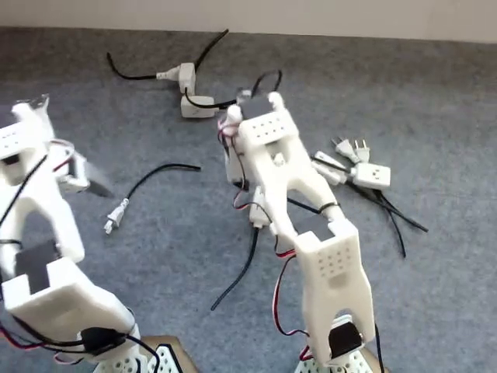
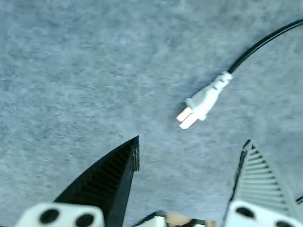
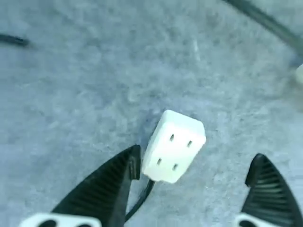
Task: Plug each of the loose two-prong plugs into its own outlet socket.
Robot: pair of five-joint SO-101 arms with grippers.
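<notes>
1. Left gripper [image 2: 191, 142] is spread wide with nothing in it. One finger is black, the other pale
2. The loose plug [image 2: 201, 101] lies flat on the grey carpet [image 2: 71, 71] just past the fingertips. It touches neither finger and sits closer to the pale finger's line than the black one's
3. This is the bit that matters imo: the plug's long axis runs diagonally across the gap. The prongs aim back toward the gripper and the black cord [image 2: 260, 45] trails off away from it. So if I just dropped and closed, the fingers would catch it skewed. I reckon it needs a wrist roll to square up on the body, plus a nudge toward the pale-finger side
4. Right gripper [image 3: 196, 156] is wide open too and hangs over a white outlet block [image 3: 173, 146]. The block sits between the fingers, crowding one fingertip and well apart from the other. Two pairs of slots face up at the camera
5. From the high view the plug is on the carpet between the arms, clearly nearer the left arm [image 1: 43, 202] than the right arm [image 1: 287, 179]. So left takes the plug and right steadies the socket, I'd guess
6. More blocks lie around: two at the far side [image 1: 190, 89], and one off to the right [image 1: 373, 175] with spare plugs [image 1: 349, 148] just beside it. Looks like early days for the task
</notes>
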